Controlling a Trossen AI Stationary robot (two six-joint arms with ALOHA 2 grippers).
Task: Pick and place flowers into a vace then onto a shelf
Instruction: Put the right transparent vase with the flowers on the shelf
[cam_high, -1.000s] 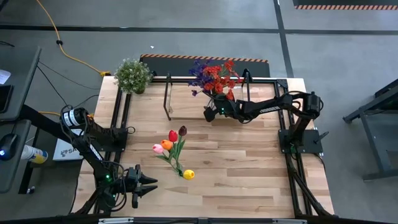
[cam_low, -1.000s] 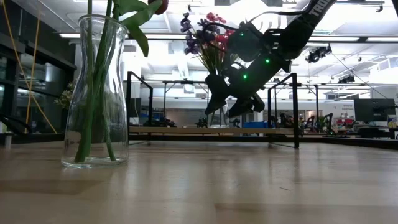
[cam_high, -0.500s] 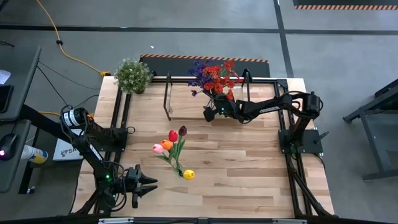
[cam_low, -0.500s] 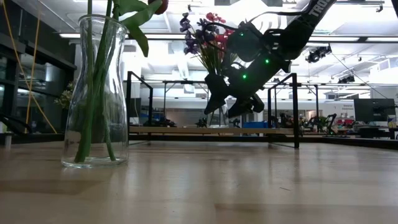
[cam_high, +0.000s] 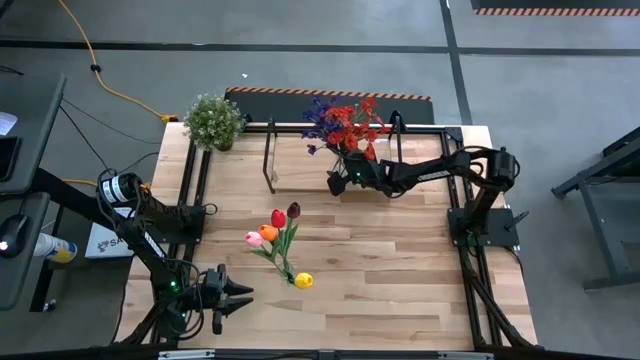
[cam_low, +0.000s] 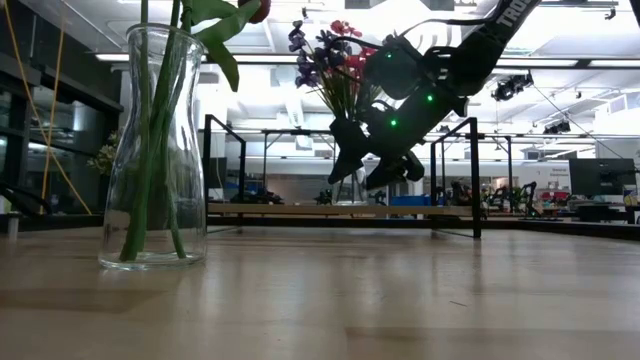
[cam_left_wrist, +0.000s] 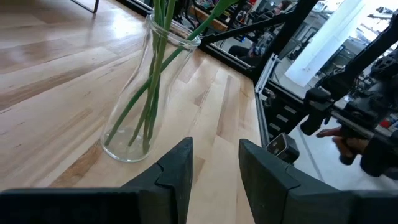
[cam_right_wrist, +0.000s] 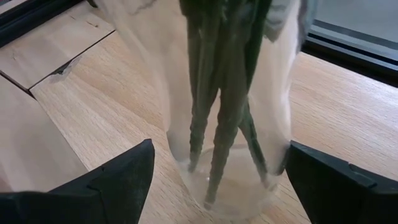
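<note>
Right wrist view: a clear glass vase (cam_right_wrist: 227, 124) of green stems was recorded directly ahead of the right gripper (cam_right_wrist: 217, 177), framed between its two dark fingers (cam_right_wrist: 115, 177), which stood wide apart, one on each flank of the glass; contact could not be confirmed.

Item, orientation: long axis upright, stems rising out of the neck.

Item, position: in the high view the vase with its red and purple flowers (cam_high: 345, 125) stood on the shelf (cam_high: 300, 165) at about 12 o'clock on the table (cam_high: 400, 270), with the right gripper (cam_high: 340, 183) just beside it on the 6 o'clock side. The right arm was by far the nearer.

Second item: a glass vase of tulips (cam_high: 278, 232), red, orange, pink, maroon and one yellow, stood at table centre.

Left gripper (cam_high: 238, 297): parked at about 8 o'clock, fingers partly apart and empty, pointed toward the tulip vase (cam_left_wrist: 146, 93).
</note>
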